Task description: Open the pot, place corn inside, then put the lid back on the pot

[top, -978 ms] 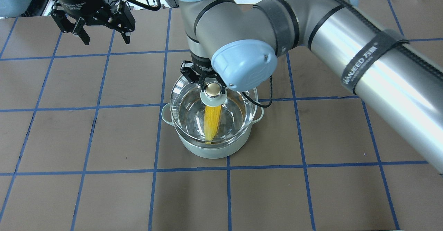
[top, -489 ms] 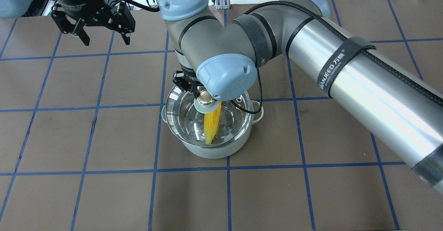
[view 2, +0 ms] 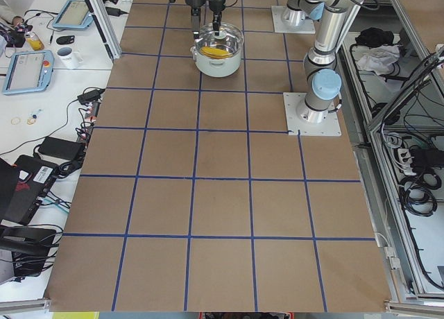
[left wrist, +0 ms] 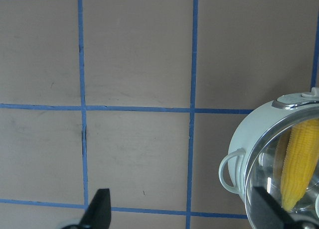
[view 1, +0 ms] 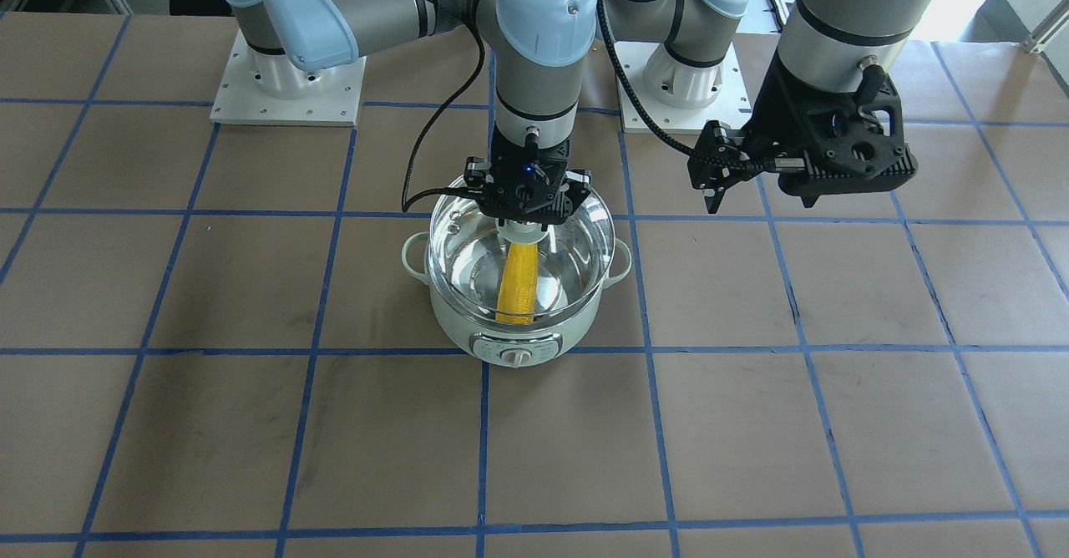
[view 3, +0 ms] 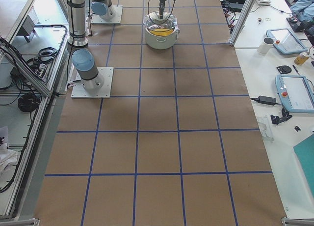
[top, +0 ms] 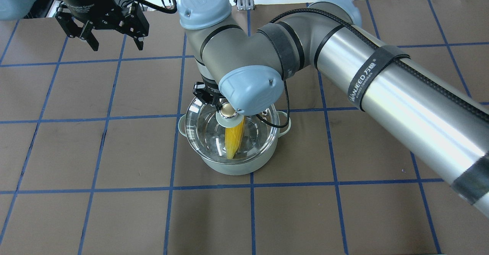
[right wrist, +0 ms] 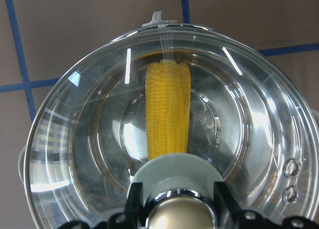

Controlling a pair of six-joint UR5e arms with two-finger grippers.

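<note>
Clamping the lid (top: 206, 133) by its knob, right gripper (top: 226, 110) holds it roughly centred over pot (top: 237, 169) and corn (top: 233, 140); left gripper (top: 116, 45) hangs well aside, 2 fingers spread.

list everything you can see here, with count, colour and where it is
pot: one, pale green, middle of the table
corn: one, yellow, lying inside the pot
lid: one, clear glass with a gold knob, over the pot's mouth
table: one, brown with blue grid lines, under everything
mug: one, white, on the side bench
tablets: two, blue-framed, on the side bench
left tool: one, black, open and empty, hovering away from the pot
right tool: one, black, shut on the lid's knob
</note>
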